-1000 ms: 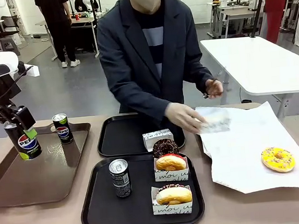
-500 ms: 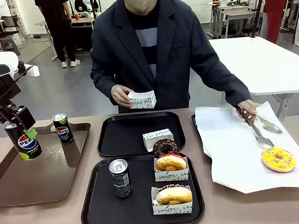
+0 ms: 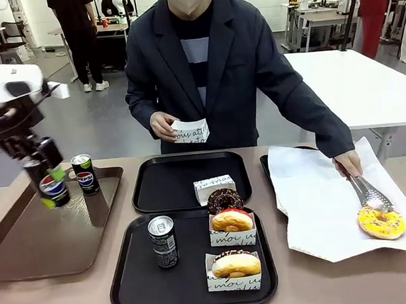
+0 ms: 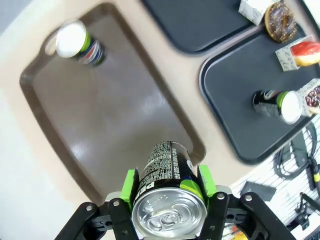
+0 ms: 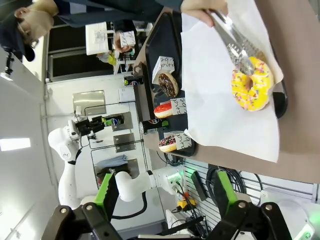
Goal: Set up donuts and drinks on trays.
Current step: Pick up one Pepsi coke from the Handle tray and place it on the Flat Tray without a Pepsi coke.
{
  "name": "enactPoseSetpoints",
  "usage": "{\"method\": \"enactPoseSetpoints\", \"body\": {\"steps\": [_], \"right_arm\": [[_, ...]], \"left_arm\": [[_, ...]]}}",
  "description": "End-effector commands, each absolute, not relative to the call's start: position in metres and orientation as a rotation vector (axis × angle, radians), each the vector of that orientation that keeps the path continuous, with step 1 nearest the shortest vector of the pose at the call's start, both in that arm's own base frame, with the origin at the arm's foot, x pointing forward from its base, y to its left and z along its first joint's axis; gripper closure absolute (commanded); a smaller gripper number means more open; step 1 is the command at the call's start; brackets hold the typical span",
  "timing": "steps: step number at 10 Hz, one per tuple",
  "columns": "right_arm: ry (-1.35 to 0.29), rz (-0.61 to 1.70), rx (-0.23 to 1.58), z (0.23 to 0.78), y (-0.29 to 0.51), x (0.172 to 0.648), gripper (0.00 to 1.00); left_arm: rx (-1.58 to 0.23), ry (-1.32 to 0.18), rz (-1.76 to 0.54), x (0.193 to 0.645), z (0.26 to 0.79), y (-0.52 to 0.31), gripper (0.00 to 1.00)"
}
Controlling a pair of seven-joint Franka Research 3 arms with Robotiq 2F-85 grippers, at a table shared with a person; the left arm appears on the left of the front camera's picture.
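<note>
Moved level since a moment ago, the left hand (image 3: 51, 185) is now carrying its clamped Pepsi can (image 3: 53, 190) above the brown tray (image 3: 26, 242), probably heading right. Next it is needing a set-down on the far black tray (image 3: 167, 183), left of the donuts (image 3: 225, 200).

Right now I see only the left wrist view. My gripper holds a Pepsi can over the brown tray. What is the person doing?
Observer: The person grips the yellow donut with tongs on white paper.
Operator: Is the other hand free?
Observer: No, it holds a white paper sleeve at the chest.
Operator: Does the near black tray have a second donut? I see one red one.
Observer: Yes, the near black tray carries two sleeved donuts, red-iced and chocolate-topped, beside a grey can.
Operator: And my right gripper?
Observer: The right gripper is open and empty.
</note>
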State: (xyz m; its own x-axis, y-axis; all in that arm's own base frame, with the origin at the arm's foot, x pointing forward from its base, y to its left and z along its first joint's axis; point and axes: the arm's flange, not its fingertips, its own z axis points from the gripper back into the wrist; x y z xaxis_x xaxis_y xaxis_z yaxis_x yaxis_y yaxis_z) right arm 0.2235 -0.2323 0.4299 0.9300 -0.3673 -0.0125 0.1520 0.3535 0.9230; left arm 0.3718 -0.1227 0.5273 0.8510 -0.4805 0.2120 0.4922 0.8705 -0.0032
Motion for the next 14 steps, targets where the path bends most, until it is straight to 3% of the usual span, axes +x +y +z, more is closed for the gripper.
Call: {"method": "enactPoseSetpoints", "body": {"steps": [1,7,14], "right_arm": [[-0.239,-0.33,1.19,0.43,-0.231,0.225,0.0],[-0.239,-0.33,1.19,0.43,-0.231,0.225,0.0],[-0.239,-0.33,1.19,0.43,-0.231,0.225,0.0]], "left_arm": [[-0.055,-0.24,-0.518,0.415,0.533,-0.172,0.41],[-0.083,-0.291,-0.505,0.468,0.484,-0.244,0.41],[-0.095,-0.315,-0.484,0.49,0.43,-0.246,0.41]]}}
